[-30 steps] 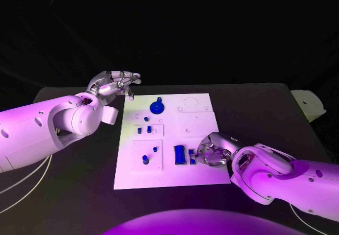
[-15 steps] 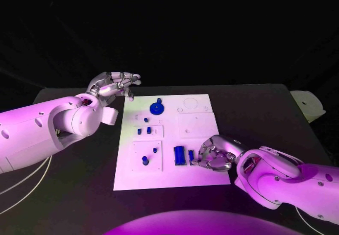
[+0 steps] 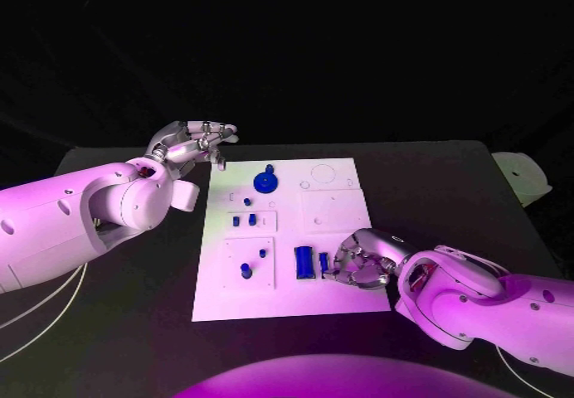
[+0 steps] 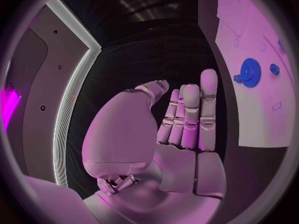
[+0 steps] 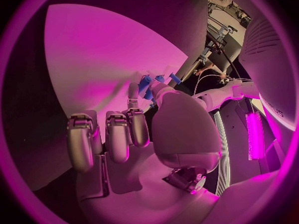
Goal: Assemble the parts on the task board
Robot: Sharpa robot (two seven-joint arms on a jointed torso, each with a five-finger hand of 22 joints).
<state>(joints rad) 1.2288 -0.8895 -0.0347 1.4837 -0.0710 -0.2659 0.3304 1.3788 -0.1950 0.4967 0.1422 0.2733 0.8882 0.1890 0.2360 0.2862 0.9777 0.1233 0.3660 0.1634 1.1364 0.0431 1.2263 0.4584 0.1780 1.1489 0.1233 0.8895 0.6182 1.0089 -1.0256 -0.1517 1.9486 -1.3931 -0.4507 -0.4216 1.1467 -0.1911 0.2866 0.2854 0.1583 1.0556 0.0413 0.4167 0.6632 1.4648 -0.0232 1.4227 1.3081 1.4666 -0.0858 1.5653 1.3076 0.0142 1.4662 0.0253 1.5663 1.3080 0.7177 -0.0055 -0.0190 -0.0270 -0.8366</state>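
The white task board [image 3: 341,207] lies in the middle of the table. On it are a blue gear [image 3: 265,180], several small blue pegs [image 3: 246,269], a wide blue block [image 3: 304,262] and a narrow blue block [image 3: 324,264]. My right hand [image 3: 360,264] hangs over the board's near right part with its fingers curled down. In the right wrist view its thumb and a finger are not holding the narrow blue block [image 5: 145,86]. My left hand [image 3: 192,143] hangs in the air off the board's far left corner, fingers apart and holding nothing. The left wrist view shows the gear [image 4: 249,78] beyond that hand [image 4: 181,129].
A pale object [image 3: 524,178] sits at the table's right edge. Bare black table lies left and right of the board. The board's right half holds outlined recesses [image 3: 323,174] with nothing in them.
My right hand has barely moved and stayed by the narrow blue block. The left hand has stayed still.
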